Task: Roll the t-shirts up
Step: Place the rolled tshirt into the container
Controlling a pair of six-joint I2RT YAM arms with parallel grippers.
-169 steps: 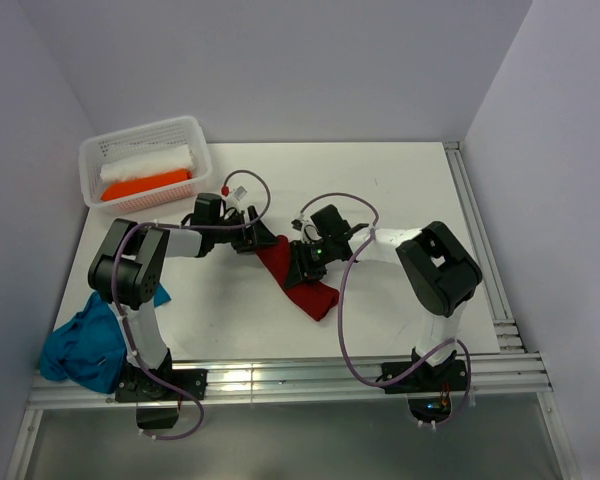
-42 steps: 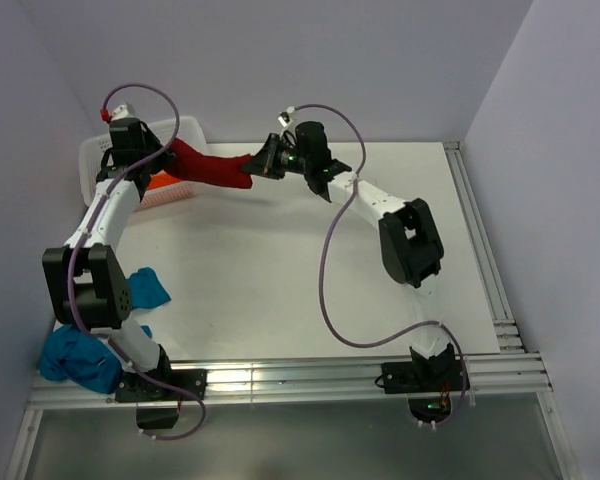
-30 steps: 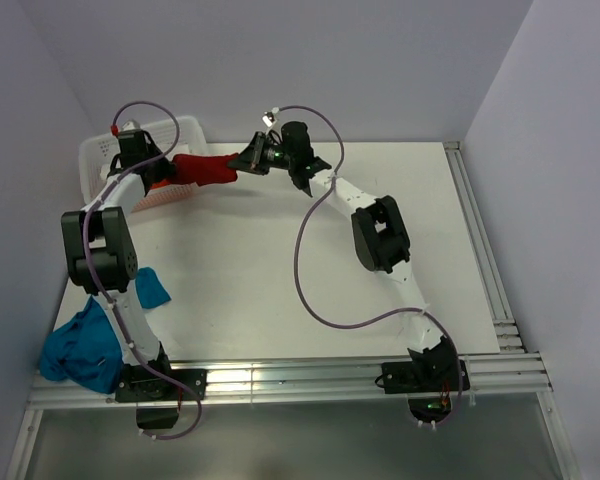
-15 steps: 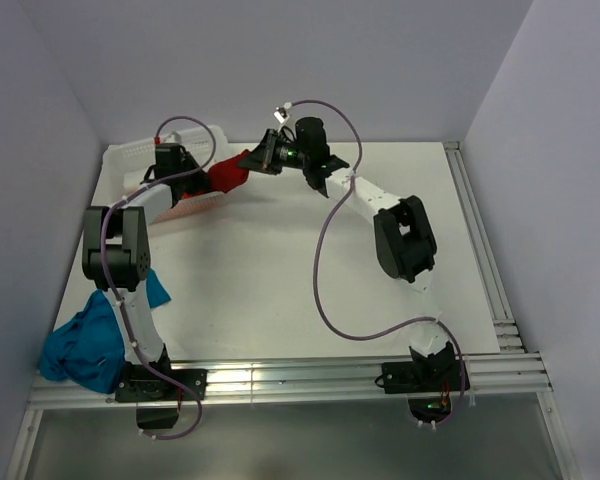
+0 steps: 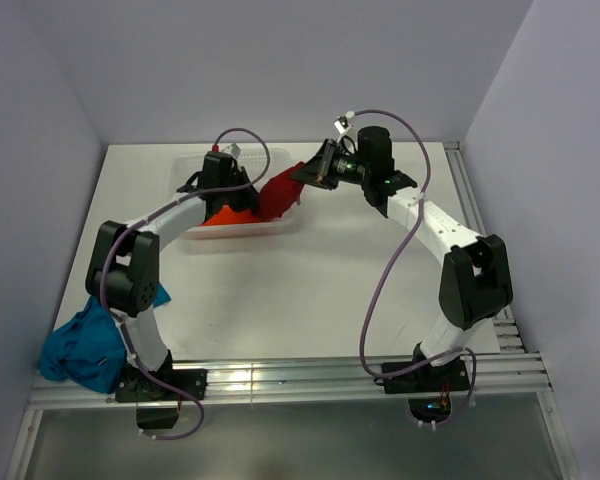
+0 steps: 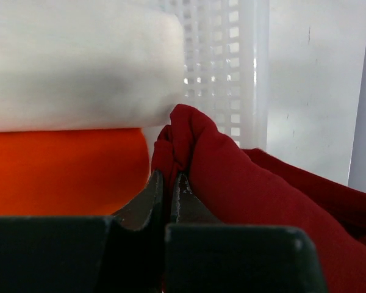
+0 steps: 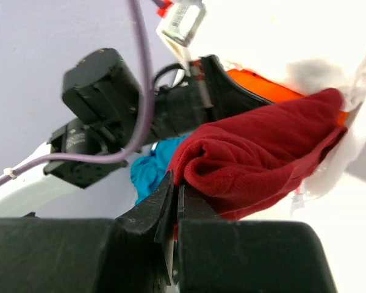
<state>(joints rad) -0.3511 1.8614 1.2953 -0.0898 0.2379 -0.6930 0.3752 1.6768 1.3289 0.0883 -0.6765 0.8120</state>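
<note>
as left hand (image 6: 169,183) and right hand (image 7: 174,186) each clamp one end | dark red t-shirt (image 5: 280,195) spans between them

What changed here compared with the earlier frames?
The left gripper and right gripper carried the dark red t-shirt from mid-table to the white basket, both still clamped on it. The basket slid right, from the far-left corner toward the far middle. The teal t-shirt stayed at the near-left edge.
</note>
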